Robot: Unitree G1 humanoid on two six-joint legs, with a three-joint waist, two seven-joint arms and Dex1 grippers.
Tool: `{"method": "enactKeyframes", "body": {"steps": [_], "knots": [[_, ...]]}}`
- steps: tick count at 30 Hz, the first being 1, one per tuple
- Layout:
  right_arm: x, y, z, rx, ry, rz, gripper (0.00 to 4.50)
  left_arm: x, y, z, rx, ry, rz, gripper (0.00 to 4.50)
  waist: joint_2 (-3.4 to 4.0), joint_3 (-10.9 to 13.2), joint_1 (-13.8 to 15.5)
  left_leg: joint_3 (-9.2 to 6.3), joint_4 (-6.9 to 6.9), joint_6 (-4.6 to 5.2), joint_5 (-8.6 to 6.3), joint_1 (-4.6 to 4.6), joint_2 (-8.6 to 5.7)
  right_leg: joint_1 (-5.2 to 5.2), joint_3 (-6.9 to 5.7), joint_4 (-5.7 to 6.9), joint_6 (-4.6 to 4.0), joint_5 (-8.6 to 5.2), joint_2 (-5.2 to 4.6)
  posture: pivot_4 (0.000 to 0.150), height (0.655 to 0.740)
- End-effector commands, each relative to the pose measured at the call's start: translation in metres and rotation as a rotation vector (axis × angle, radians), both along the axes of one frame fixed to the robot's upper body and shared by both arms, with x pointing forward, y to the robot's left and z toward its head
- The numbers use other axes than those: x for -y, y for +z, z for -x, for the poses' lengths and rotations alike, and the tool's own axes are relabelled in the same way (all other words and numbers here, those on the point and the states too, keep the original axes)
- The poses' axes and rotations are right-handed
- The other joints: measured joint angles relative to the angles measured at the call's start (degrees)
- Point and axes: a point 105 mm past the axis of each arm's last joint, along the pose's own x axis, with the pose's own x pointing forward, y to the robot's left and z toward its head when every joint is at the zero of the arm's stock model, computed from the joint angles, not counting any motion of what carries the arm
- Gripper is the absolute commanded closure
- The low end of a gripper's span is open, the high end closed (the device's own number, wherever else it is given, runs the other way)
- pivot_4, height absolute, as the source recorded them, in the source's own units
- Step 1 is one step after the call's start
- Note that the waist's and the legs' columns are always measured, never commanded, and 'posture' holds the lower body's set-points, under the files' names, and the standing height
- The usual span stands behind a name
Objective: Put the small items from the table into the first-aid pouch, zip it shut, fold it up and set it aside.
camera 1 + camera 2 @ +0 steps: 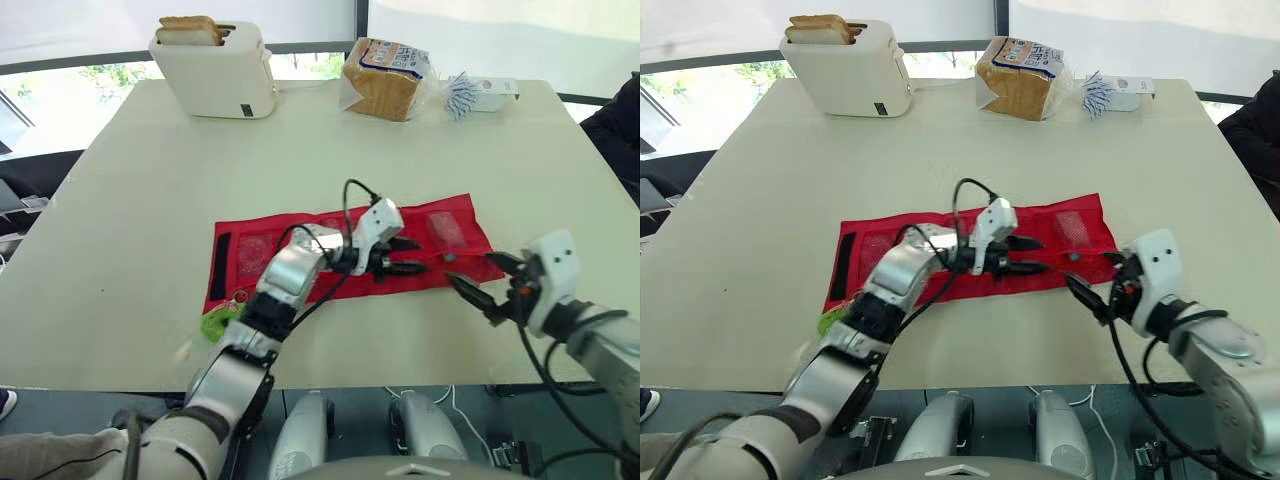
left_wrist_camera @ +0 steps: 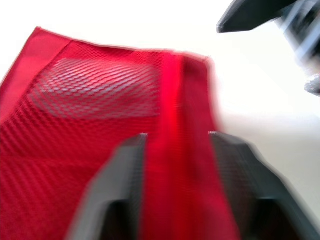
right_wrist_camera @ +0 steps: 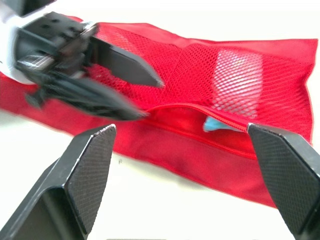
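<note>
1 pale-blue item (image 3: pixel 218 125) pokes out of the pouch (image 3: pixel 170 145) in right wrist view.

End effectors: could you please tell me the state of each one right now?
Left end effector: open over the red mesh fabric pouch.
Right end effector: open, empty.

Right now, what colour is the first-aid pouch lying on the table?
Red, partly mesh; the pouch shows best in the right wrist view.

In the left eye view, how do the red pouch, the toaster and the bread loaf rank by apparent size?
1. red pouch, also nearest the camera
2. toaster
3. bread loaf, slightly smaller than the toaster
</note>
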Motion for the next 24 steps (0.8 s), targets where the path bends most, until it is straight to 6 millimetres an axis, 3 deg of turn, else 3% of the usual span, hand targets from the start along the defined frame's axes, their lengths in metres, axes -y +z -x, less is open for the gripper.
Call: {"method": "enactKeyframes", "body": {"steps": [1, 2, 6, 9, 15, 19, 24], "knots": [[0.023, 0.017, -0.002, 0.014, 0.017, 0.0, 0.0, -0.024, 0.032, 0.016, 0.032, -0.035, 0.107, 0.54, 0.0, 0.0, -0.1, 0.0, 0.01, 0.0, 0.0, 0.02, 0.01, 0.02, 0.0, 0.01, 0.0, 0.0, 0.01, 0.15, 0.74], [0.029, 0.018, -0.003, -0.005, 0.019, 0.001, 0.0, -0.031, 0.034, 0.018, 0.034, -0.024, 0.113, 0.02, 0.01, 0.0, 0.0, 0.02, 0.01, 0.0, 0.0, 0.05, 0.02, 0.02, 0.06, 0.02, 0.0, 0.0, 0.01, 0.15, 0.74], [0.05, 0.011, -0.025, -0.14, -0.001, -0.024, 0.0, -0.072, 0.052, 0.031, 0.066, 0.094, 0.239, 0.02, 0.01, 0.0, -0.1, 0.06, 0.0, 0.0, 0.0, 0.12, 0.06, 0.06, 0.1, 0.0, -0.01, 0.0, 0.03, 0.15, 0.74], [0.053, 0.005, -0.041, -0.216, -0.007, -0.076, 0.0, -0.101, 0.053, 0.048, 0.128, 0.116, 0.2, 0.02, -0.02, 0.0, 0.0, 0.1, -0.01, 0.0, 0.0, 0.1, 0.11, 0.04, 0.13, -0.01, -0.01, 0.0, 0.03, 0.15, 0.74], [0.063, -0.005, -0.076, -0.298, -0.071, -0.154, 0.0, -0.155, 0.072, 0.09, 0.011, 0.119, 0.22, 0.02, -0.03, 0.0, 0.1, 0.17, 0.01, 0.01, -0.01, 0.05, 0.15, 0.03, 0.1, -0.04, -0.02, 0.0, -0.02, 0.15, 0.74], [0.058, -0.021, -0.088, -0.367, -0.062, -0.151, 0.0, -0.165, 0.08, 0.107, -0.003, 0.11, 0.197, 0.02, -0.03, 0.0, 0.6, 0.18, -0.01, 0.01, -0.01, 0.02, 0.15, 0.02, 0.04, -0.08, -0.02, 0.0, -0.05, 0.15, 0.74], [0.043, -0.032, -0.095, -0.418, -0.039, -0.218, 0.0, -0.162, 0.084, 0.111, 0.006, 0.107, 0.213, 0.02, -0.04, 0.0, 0.6, 0.26, 0.01, 0.03, -0.02, 0.04, 0.14, 0.03, 0.09, -0.06, -0.02, 0.0, -0.03, 0.15, 0.74]]}}
